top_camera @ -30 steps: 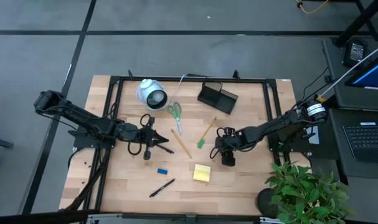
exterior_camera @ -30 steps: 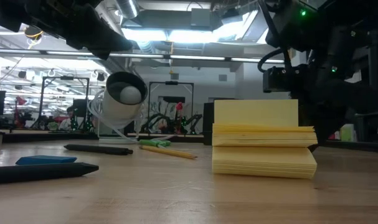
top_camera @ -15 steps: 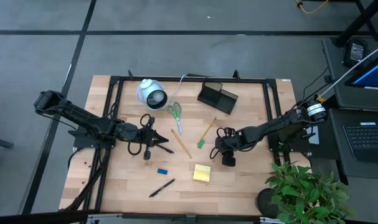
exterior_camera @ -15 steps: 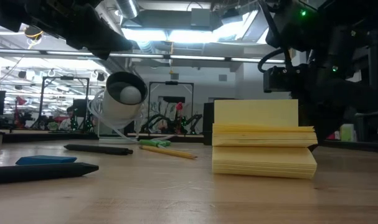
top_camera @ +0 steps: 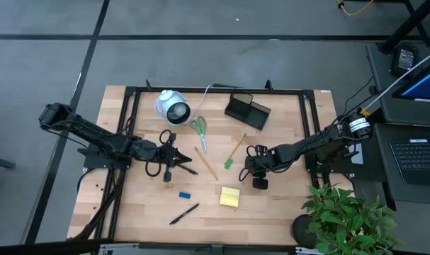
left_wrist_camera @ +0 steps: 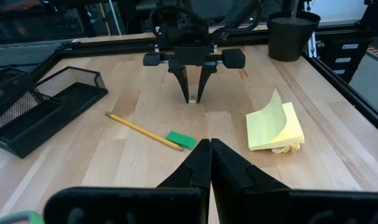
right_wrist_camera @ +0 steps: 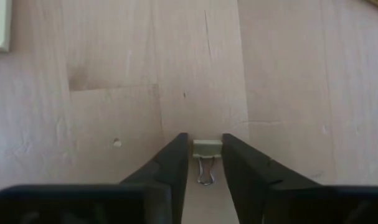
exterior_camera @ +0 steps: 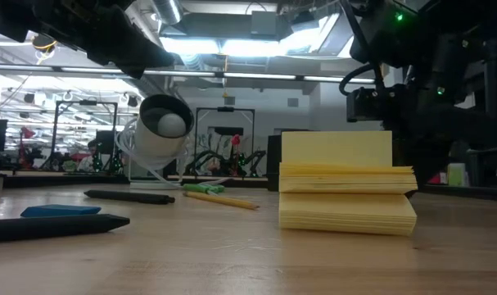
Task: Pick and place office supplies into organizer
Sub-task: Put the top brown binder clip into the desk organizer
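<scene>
Down on the bare wood near the desk's (top_camera: 285, 205) right side, the right hand (right_wrist_camera: 205, 155) points straight at the surface with its fingers (right_wrist_camera: 170, 163) set either side of a small binder clip (right_wrist_camera: 207, 157), narrowing but seemingly not yet pinching it, likely to lift it for the organizer (top_camera: 246, 111) at the far edge. The yellow sticky-note pad (top_camera: 229, 197) lies just beside this hand. The left hand (left_wrist_camera: 209, 163) waits pressed together, raised well over the desk, near the black pen (top_camera: 183, 168), holding nothing.
</scene>
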### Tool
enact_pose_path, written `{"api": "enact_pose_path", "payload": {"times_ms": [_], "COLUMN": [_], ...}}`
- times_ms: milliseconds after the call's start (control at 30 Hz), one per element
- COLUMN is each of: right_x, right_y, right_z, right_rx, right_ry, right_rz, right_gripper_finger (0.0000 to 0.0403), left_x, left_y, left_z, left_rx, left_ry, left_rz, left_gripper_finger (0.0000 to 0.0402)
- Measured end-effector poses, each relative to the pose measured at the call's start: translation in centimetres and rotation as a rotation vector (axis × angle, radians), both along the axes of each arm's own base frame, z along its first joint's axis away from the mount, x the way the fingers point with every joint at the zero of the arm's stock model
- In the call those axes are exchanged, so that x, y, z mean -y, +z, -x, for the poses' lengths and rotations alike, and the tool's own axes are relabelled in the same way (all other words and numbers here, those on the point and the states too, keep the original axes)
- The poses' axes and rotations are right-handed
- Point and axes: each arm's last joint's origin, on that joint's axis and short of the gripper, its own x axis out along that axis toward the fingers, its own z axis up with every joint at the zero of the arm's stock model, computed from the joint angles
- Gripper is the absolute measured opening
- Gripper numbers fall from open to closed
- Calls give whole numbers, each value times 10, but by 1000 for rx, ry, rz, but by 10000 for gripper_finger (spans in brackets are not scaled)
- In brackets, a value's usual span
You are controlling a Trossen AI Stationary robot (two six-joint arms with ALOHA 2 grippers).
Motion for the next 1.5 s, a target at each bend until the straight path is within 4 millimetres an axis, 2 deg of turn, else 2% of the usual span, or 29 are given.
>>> {"api": "enact_pose_path", "payload": {"times_ms": [200, 367, 533, 933, 1200, 1500], "right_x": [0, 1, 2, 9, 19, 47], "right_y": [1, 11, 20, 32, 71, 115], "right_z": [0, 4, 8, -1, -31, -53], "right_rx": [5, 32, 55, 151, 259, 338], "right_ry": [17, 21, 21, 30, 137, 156], "right_rz": [7, 2, -3, 27, 95, 227], "right_gripper_finger": [81, 68, 71, 68, 77, 78], "left_x": [0, 0, 0, 0, 0, 0], "left_y": [0, 0, 0, 0, 0, 0], "left_z": [0, 0, 0, 0, 0, 0], "left_rx": [0, 0, 0, 1, 1, 1], "left_ry": [0, 0, 0, 1, 9, 6], "left_rz": [0, 0, 0, 8, 31, 24], "left_gripper_finger": [2, 2, 2, 2, 2, 2]}}
